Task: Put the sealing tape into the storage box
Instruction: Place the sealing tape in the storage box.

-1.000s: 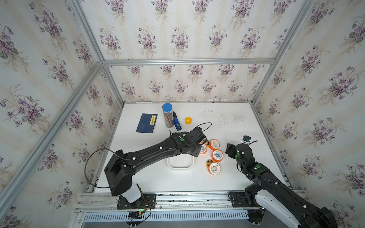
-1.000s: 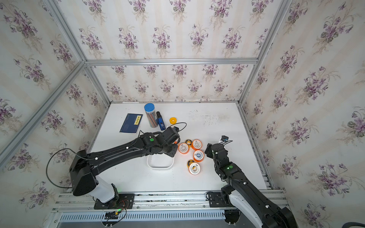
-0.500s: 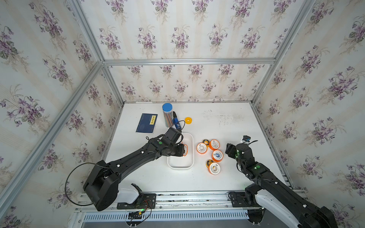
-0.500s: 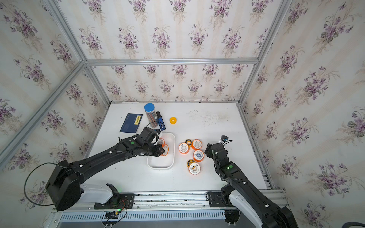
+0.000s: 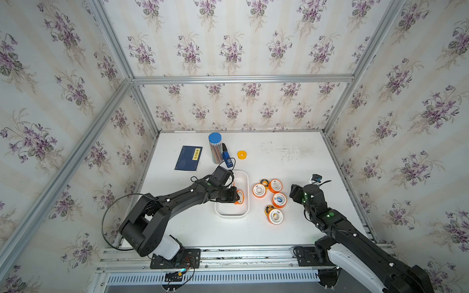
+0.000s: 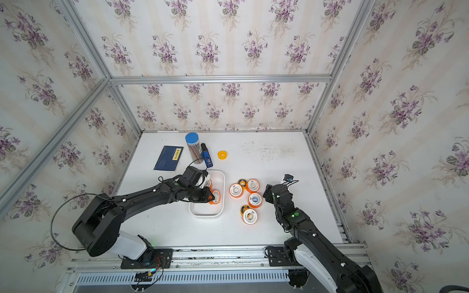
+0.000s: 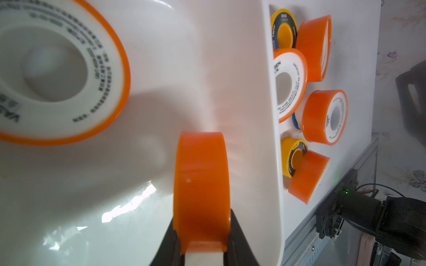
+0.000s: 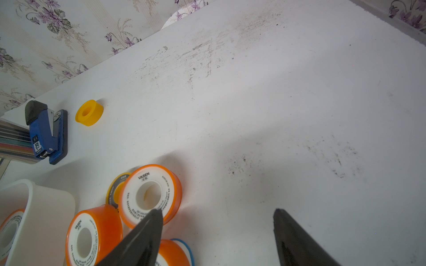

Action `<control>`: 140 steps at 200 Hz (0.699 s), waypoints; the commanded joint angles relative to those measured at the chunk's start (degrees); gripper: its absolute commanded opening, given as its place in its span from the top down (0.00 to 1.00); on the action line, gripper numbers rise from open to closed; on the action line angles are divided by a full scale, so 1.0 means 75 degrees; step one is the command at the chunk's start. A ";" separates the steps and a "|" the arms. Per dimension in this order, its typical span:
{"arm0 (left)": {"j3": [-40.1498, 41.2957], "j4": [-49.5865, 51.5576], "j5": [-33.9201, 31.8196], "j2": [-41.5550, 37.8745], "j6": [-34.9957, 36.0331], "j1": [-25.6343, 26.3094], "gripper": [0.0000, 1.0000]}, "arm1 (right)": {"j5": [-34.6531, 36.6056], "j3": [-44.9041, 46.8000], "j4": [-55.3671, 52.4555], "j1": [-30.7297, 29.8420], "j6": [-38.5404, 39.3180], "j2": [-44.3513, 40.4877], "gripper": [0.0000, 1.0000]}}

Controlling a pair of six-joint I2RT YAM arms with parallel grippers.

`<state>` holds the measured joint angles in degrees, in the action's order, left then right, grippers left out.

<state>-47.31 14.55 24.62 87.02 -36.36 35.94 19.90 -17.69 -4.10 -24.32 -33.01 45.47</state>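
— Where is the sealing tape being kept?

— One spool of sealing tape [image 7: 201, 184] is being held on edge inside the storage box [image 7: 253, 115], close to the long wall on the side facing the loose spools [image 5: 275, 185]. Whether the floor of the tray is being touched cannot be told.

— How is it being shown?

— In the left wrist view a glossy, translucent orange band is being presented edge-on, with a white strip at the near end. In both top views its white face, ringed in orange, is being turned away from the arm.

— And how is it being gripped?

— It is being clamped across its flat faces by the left gripper [image 7: 202, 232], with a black finger [image 7: 167, 248] being pressed against each side.

— Is anything else being seen in the tray?

— A second spool [image 7: 57, 69], white-faced with grey print and an orange rim, is being seen farther along it.

— And outside?

— Just beside the box, four orange spools and two smaller yellow-and-black ones are being seen clustered. The right gripper [image 8: 217, 211] is being held beside them with its jaws apart and nothing between them. Toward the back wall, a yellow spool [image 5: 242, 154], a blue stapler [image 5: 227, 158], a blue-lidded tube [image 5: 215, 148] and a dark blue booklet [image 5: 188, 158] are being seen.
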 commanded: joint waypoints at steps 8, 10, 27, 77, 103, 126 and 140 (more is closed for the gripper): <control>-0.0015 -0.0479 0.0184 0.0186 -0.0066 -0.0048 0.85 | -0.0011 -0.0023 0.0169 0.0007 0.0017 0.0003 0.20; -0.0010 -0.0493 0.0191 0.0195 -0.0072 -0.0055 0.85 | -0.0015 -0.0027 0.0162 -0.0001 0.0013 -0.0003 0.20; -0.0026 -0.0588 0.0211 0.0307 -0.0098 -0.0078 0.83 | -0.0006 -0.0025 0.0167 0.0005 0.0017 -0.0003 0.21; -0.0038 -0.0730 0.0213 0.0601 -0.0137 -0.0164 0.76 | -0.0006 -0.0025 0.0160 0.0003 0.0016 -0.0010 0.20; 0.0000 -0.0738 0.0169 0.0647 -0.0131 -0.0190 0.66 | -0.0005 -0.0027 0.0160 0.0001 0.0016 -0.0010 0.20; 0.0021 -0.0715 0.0133 0.0608 -0.0098 -0.0199 0.50 | -0.0009 -0.0028 0.0166 0.0002 0.0014 0.0001 0.20; 0.0017 -0.0679 0.0104 0.0603 -0.0077 -0.0199 0.46 | -0.0019 -0.0030 0.0170 0.0004 0.0016 0.0001 0.20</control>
<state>-47.22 8.86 26.04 91.59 -37.45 34.52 19.90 -17.69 -4.10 -24.32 -33.01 45.45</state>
